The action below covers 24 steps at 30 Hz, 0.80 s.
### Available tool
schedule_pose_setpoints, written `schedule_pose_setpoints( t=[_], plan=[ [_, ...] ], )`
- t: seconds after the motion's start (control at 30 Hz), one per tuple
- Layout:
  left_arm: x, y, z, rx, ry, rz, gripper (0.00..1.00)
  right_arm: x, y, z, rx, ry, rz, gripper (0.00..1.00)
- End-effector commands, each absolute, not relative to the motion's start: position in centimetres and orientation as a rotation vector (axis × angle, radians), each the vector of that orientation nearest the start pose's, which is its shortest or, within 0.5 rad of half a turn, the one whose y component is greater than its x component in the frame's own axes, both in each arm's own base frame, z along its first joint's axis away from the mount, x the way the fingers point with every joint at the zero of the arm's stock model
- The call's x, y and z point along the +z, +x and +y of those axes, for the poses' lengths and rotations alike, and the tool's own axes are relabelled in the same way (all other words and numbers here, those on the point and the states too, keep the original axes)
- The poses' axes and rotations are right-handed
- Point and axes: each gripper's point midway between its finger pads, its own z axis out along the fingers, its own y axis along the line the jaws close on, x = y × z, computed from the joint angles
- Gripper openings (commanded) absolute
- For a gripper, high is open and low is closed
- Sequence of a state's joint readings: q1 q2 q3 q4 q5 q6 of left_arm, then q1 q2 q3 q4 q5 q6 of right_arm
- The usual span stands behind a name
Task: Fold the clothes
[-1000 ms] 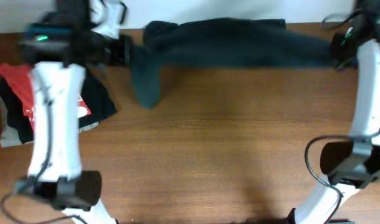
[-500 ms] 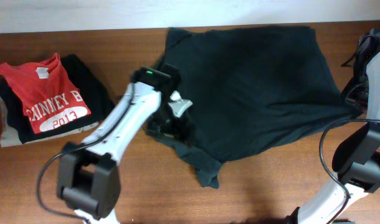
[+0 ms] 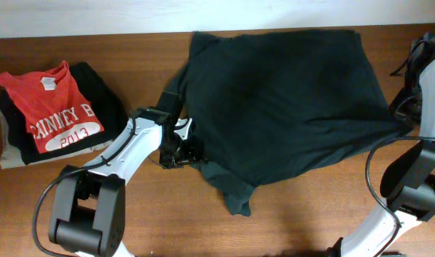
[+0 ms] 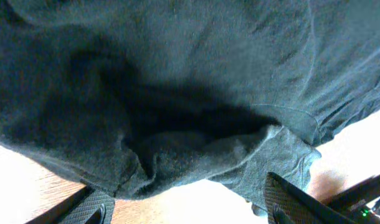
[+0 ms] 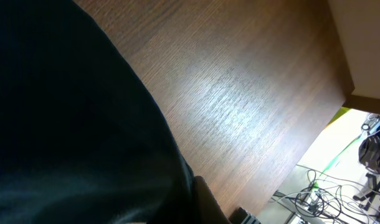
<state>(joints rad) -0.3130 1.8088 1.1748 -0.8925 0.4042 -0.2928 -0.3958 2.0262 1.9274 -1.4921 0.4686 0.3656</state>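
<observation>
The clothes, a very dark teal-black T-shirt (image 3: pixel 289 100), lie spread over the far middle of the table, with one sleeve (image 3: pixel 235 196) trailing toward the front. My left gripper (image 3: pixel 185 146) stands open at the shirt's left edge. In the left wrist view its fingers (image 4: pixel 93 208) straddle a bunched fold (image 4: pixel 177 155), not yet shut on it. My right gripper (image 3: pixel 403 114) is shut on the shirt's right corner. Dark fabric (image 5: pixel 71 124) fills the left part of the right wrist view, and a jaw tip shows at the bottom edge.
A red T-shirt (image 3: pixel 57 114) printed "2013" tops a pile of folded black and beige garments (image 3: pixel 103 96) at the left edge. Brown wood (image 3: pixel 289 221) shows along the front. The table's right edge (image 5: pixel 339 93) is close to my right gripper, with cables on the floor beyond.
The shirt, held stretched at the back a second ago, now lies spread on the table. My left gripper has let go, opened and come down toward the front.
</observation>
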Motion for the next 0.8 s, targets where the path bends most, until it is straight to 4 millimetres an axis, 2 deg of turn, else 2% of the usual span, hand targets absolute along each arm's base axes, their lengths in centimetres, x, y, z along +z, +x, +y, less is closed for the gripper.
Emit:
schedule_pose_setpoints(
  t=[0.0, 0.07, 0.17, 0.27, 0.3, 0.4, 0.6, 0.63, 0.67, 0.7, 0.77],
  plan=[
    [4.0, 29.0, -16.2, -0.612, 0.003, 3.152, 0.73, 17.0, 32.1, -21.7, -0.736, 1.143, 2.826, 0.04],
    [3.8, 29.0, -16.1, -0.598, -0.051, 3.156, 0.73, 17.0, 32.1, -21.7, -0.736, 1.143, 2.826, 0.04],
    [3.1, 27.8, -16.5, -0.576, -0.406, 3.204, 0.73, 16.9, 32.2, -21.6, -0.724, 1.144, 2.828, 0.04],
    [3.1, 27.1, -17.8, -0.555, -0.627, 3.209, 0.66, 16.9, 32.2, -21.6, -0.718, 1.144, 2.829, 0.04],
    [3.1, 27.6, -18.4, -0.566, -0.643, 3.181, 0.65, 16.9, 32.2, -21.6, -0.717, 1.144, 2.829, 0.04],
    [2.9, 28.6, -18.4, -0.527, -0.754, 3.119, 0.64, 16.8, 32.3, -21.5, -0.702, 1.145, 2.830, 0.04],
    [2.5, 30.5, -16.8, -0.386, -0.850, 3.003, 0.60, 16.8, 32.3, -21.5, -0.701, 1.147, 2.826, 0.04],
    [2.4, 30.8, -16.6, -0.371, -0.853, 2.988, 0.46, 16.8, 32.3, -21.5, -0.701, 1.147, 2.826, 0.04],
    [2.4, 30.7, -16.6, -0.371, -0.852, 2.988, 0.18, 16.8, 32.3, -21.5, -0.701, 1.147, 2.826, 0.04],
    [2.4, 30.6, -16.6, -0.367, -0.854, 2.995, 0.01, 16.8, 32.3, -21.5, -0.701, 1.147, 2.827, 0.04],
    [2.7, 29.4, -16.5, -0.376, -0.738, 3.071, 0.01, 16.8, 31.9, -21.3, -0.699, 1.150, 2.848, 0.04]
  ],
)
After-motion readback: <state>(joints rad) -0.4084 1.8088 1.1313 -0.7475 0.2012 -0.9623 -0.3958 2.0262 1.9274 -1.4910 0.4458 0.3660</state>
